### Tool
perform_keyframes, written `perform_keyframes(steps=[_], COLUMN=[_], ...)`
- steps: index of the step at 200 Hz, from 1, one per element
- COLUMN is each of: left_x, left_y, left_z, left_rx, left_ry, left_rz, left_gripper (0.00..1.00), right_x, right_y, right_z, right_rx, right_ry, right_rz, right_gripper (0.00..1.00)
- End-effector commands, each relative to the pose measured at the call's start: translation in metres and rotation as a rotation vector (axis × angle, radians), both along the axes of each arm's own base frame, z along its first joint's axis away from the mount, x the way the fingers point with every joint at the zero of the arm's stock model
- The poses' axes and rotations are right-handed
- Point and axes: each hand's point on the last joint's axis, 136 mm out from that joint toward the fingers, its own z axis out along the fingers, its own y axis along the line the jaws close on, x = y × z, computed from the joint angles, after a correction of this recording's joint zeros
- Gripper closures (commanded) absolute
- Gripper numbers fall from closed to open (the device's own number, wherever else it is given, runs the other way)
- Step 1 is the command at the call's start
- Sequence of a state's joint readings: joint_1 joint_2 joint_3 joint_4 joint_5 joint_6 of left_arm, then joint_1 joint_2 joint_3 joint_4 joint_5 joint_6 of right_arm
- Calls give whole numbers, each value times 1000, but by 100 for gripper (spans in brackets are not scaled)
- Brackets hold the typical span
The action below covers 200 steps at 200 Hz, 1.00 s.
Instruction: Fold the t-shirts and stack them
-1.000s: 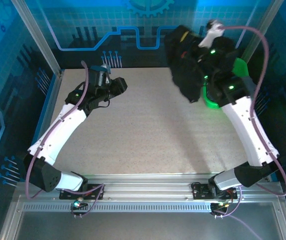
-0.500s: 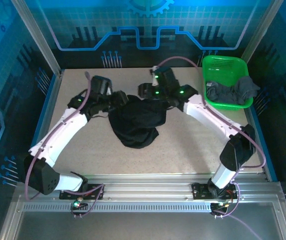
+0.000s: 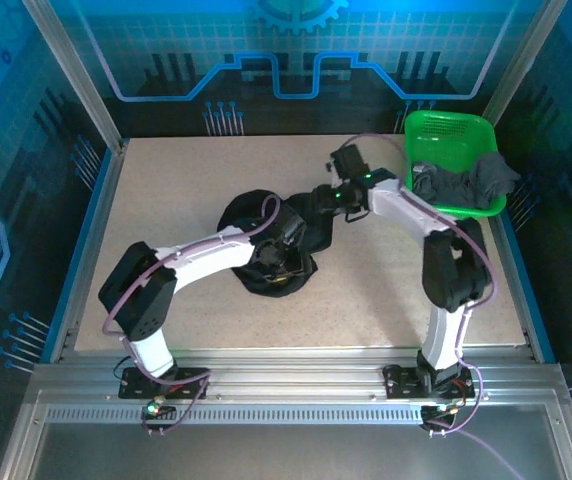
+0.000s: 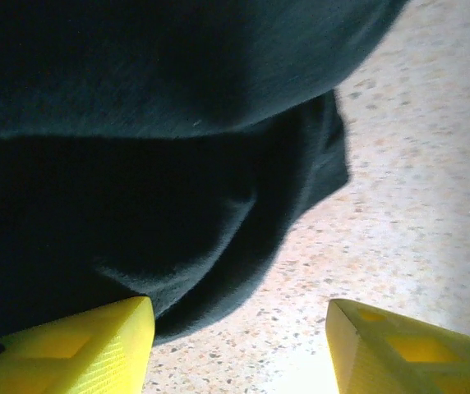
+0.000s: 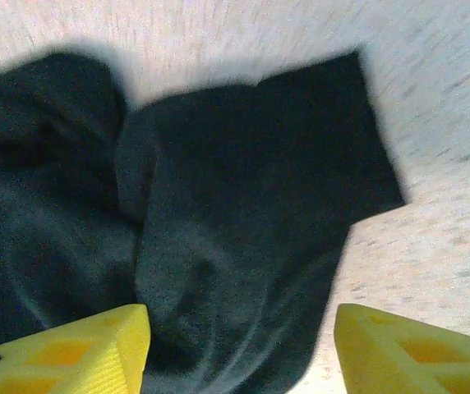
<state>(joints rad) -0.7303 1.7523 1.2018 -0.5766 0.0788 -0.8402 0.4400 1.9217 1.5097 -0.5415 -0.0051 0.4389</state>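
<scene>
Speckled beige desk [image 3: 166, 200] under blue panels [image 3: 386, 40] carries the black t-shirt [image 3: 244, 212], crumpled in a heap at its middle; the dark grey t-shirt [image 3: 466, 182] lies in the green basket [image 3: 446, 122] at the far right. Left pincer [image 4: 239, 328] and right pincer [image 5: 243, 336] both hover low at the heap's edges, fingers [image 4: 79, 353] apart, holding nothing. Spreading probably goes best if each pinches a single layer at a hem or corner, then draws outward.

Speckled table [image 3: 166, 200]: black t-shirt [image 3: 246, 212] crumpled mid-table; green basket [image 3: 446, 122] far-right corner.
</scene>
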Motion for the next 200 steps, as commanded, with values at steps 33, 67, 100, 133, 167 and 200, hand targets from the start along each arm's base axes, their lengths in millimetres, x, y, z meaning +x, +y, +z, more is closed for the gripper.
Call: perform_keyframes(steps=[33, 67, 100, 133, 167, 200], left_x=[-4, 4, 11, 9, -1, -6], left_y=[47, 81, 120, 137, 119, 100], left_z=[-22, -20, 7, 22, 25, -1], left_rx=[284, 344, 340, 285, 128, -6], left_ry=[-35, -50, -102, -104, -40, 48], left_rz=[53, 116, 200, 257, 338, 454], left_gripper=[75, 100, 100, 100, 41, 28], right_x=[-22, -4, 3, -7, -17, -22], right_y=[29, 11, -3, -18, -41, -54], right_z=[-46, -26, 45, 95, 130, 147], right_rx=[7, 36, 83, 82, 66, 64], right_ry=[140, 101, -30, -87, -123, -146], right_rz=[5, -89, -116, -137, -199, -213], right_gripper=[63, 100, 100, 100, 100, 100])
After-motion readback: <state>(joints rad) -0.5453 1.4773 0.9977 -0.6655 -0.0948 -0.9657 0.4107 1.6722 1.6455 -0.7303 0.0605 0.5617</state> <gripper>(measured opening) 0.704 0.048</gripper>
